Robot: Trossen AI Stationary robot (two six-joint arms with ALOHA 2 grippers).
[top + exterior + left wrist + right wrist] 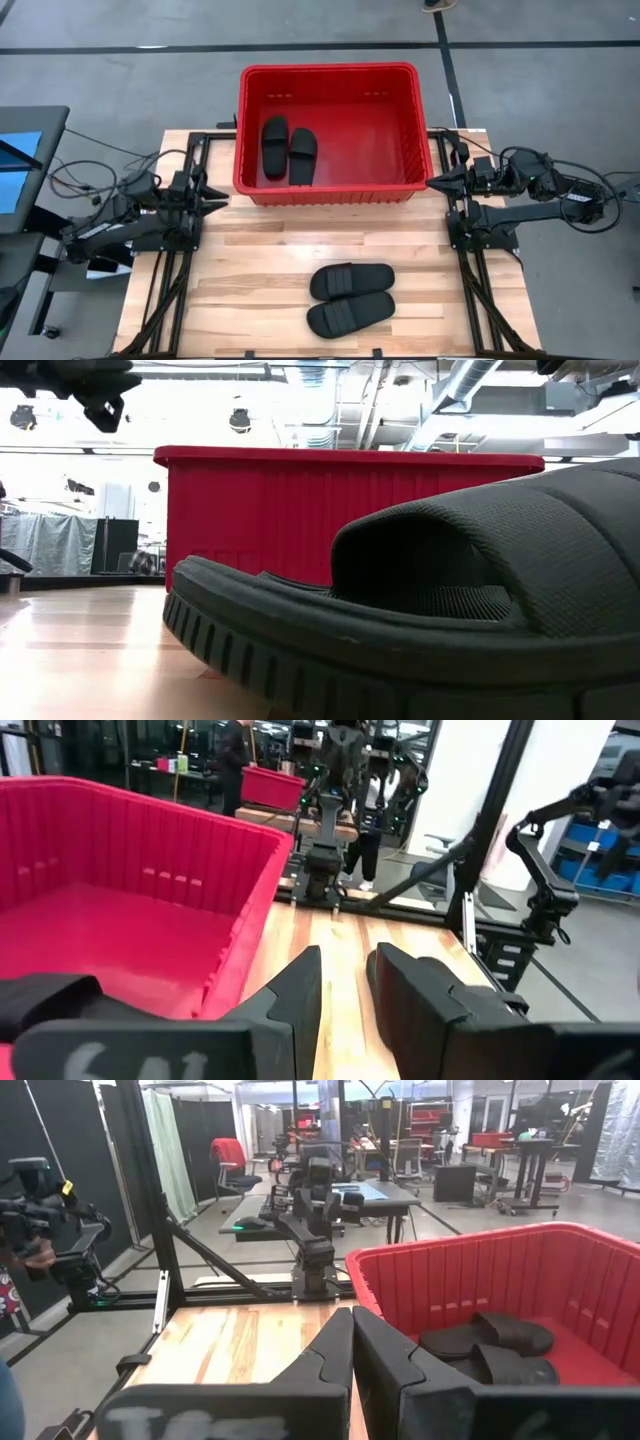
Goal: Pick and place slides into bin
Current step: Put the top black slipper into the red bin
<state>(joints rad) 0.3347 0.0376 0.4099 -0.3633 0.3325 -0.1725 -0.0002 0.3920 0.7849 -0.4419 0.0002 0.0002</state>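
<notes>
1. Presently on the table (260,250): one bin (330,190), bright red, rectangular, ribbed walls, standing at the far edge midway between the two arms.
2. Slides inside the bin (288,148): two, matte black, lying flat side by side against the bin's left half, soles down, touching or nearly touching along their long edges. The right wrist view shows the same pair (490,1345) resting on the red floor.
3. Slides outside the bin (350,298): two, matte black, lying crosswise on the bare wood near the front edge, right of centre, well apart from the bin. The farther slide (351,281) and the nearer slide (348,314) lie just beside each other, overlapping slightly. In the low view one of them (420,610) fills most of the frame, with the bin's wall (300,510) behind it.
4. Left pincer (213,196): raised just beside the bin's left front corner, pointing toward it, holding nothing. Its fingers (300,985) stand slightly apart, wood visible in the gap.
5. Right pincer (436,182): just beside the bin's right wall, pointing toward it, holding nothing. Its fingers (335,1350) are pressed together, closed.
6. Frame rails (180,290): black metal, running along both sides of the table under the arms.
</notes>
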